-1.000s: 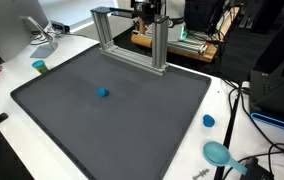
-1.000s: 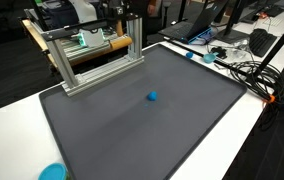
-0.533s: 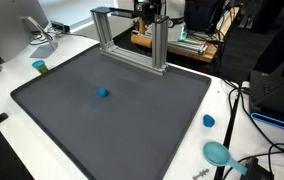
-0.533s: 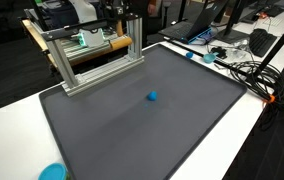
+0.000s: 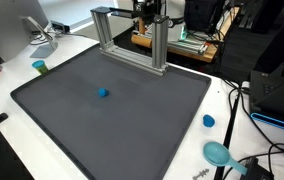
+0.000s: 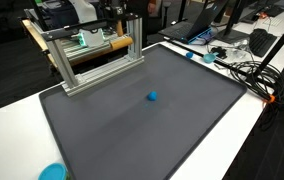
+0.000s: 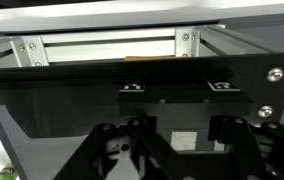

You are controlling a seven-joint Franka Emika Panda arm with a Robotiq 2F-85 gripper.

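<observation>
My gripper [image 5: 150, 12] hangs at the back of the table, above the top bar of an aluminium frame [image 5: 132, 42] [image 6: 92, 52]. The wrist view looks at that frame [image 7: 102, 45] and a black panel [image 7: 182, 90] close up. Only the dark linkages of the gripper [image 7: 182, 150] show at the bottom edge, and the fingertips are lost in shadow, so I cannot make out how the jaws stand or whether anything sits between them. A small blue object [image 5: 103, 92] [image 6: 152, 97] lies alone on the dark mat [image 5: 122, 125], well away from the gripper.
On the white table around the mat lie a blue cap [image 5: 209, 121], a teal round scoop-like thing [image 5: 217, 153] [image 6: 52, 172] and a green cup [image 5: 40, 67]. Cables [image 6: 244, 68] run along one side. A monitor stand [image 5: 37, 35] sits at a back corner.
</observation>
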